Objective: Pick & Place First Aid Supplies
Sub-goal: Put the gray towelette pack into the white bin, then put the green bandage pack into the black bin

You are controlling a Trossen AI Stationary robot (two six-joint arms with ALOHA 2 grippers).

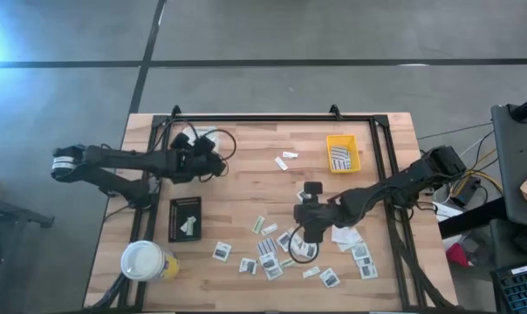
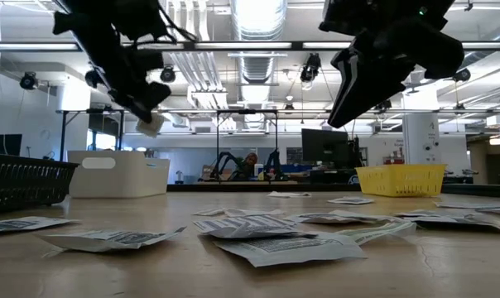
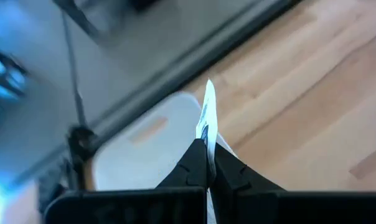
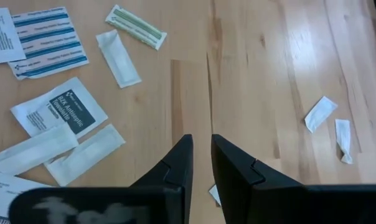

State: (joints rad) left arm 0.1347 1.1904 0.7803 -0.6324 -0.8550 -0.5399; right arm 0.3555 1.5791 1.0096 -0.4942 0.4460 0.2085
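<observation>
White packet pinched edge-on in left claw.

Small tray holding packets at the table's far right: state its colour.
Yellow tray, seen best in the high view.

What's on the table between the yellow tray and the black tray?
In the high view, two small white packets lie on the bare wood between the yellow tray and the black tray, nearer the yellow one. Another small packet sits on that stretch, partly under the right gripper.
</observation>
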